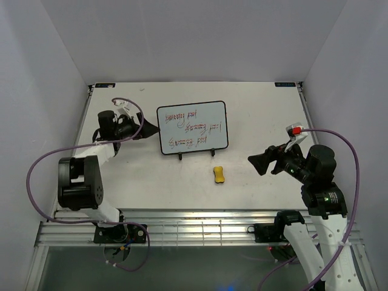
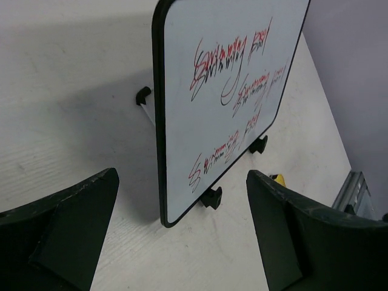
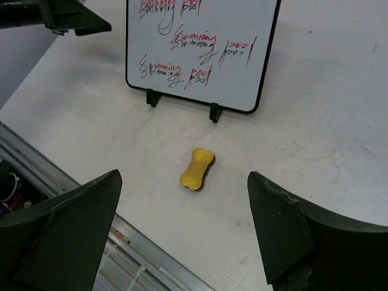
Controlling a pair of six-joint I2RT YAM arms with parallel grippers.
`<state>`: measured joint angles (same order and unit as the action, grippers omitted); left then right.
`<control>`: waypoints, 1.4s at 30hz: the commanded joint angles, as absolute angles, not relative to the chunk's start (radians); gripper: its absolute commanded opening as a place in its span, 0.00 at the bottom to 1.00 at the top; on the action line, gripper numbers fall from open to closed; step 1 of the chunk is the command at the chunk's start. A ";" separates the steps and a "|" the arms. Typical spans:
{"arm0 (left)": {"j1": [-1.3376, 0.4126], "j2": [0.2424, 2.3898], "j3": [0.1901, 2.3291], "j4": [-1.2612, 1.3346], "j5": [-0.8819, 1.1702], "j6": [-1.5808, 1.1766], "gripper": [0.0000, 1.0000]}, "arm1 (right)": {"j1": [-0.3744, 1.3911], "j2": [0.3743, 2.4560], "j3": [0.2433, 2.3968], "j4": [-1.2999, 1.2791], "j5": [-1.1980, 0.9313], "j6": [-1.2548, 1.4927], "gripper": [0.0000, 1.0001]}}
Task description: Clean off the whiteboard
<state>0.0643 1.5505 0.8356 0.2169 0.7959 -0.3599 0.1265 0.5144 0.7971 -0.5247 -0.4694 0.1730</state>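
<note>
The yellow bone-shaped eraser (image 3: 197,169) lies ahead of the wide right jaws, long axis toward the black-framed scribbled whiteboard (image 3: 200,60). The left jaws, wide too, face its edge

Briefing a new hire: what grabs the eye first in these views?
The whiteboard, propped on a black stand mid-table, carries three lines of red-and-dark scribble. A yellow eraser lies just in front of it. The left tool is open beside the board's left edge; the right tool is open, right of the eraser.

Top view looks down, both wrist views face the whiteboard (image 1: 192,127), left nearer, shared by all
</note>
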 commanded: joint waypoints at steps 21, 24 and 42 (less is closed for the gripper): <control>0.078 2.017 0.953 0.948 1.255 -0.648 0.53 | 0.132 0.572 0.766 -0.465 -0.689 0.196 0.94; 0.078 2.051 0.946 1.106 1.285 -0.780 0.51 | 0.132 0.583 0.741 -0.443 -0.706 0.210 0.95; 0.029 2.120 1.015 1.149 1.296 -0.813 0.45 | 0.132 0.592 0.767 -0.460 -0.696 0.204 0.98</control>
<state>0.0383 2.1365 0.9863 1.1637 1.2793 -0.8455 0.1265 0.5949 0.7425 -0.4961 -0.6842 0.2024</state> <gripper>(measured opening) 0.451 0.974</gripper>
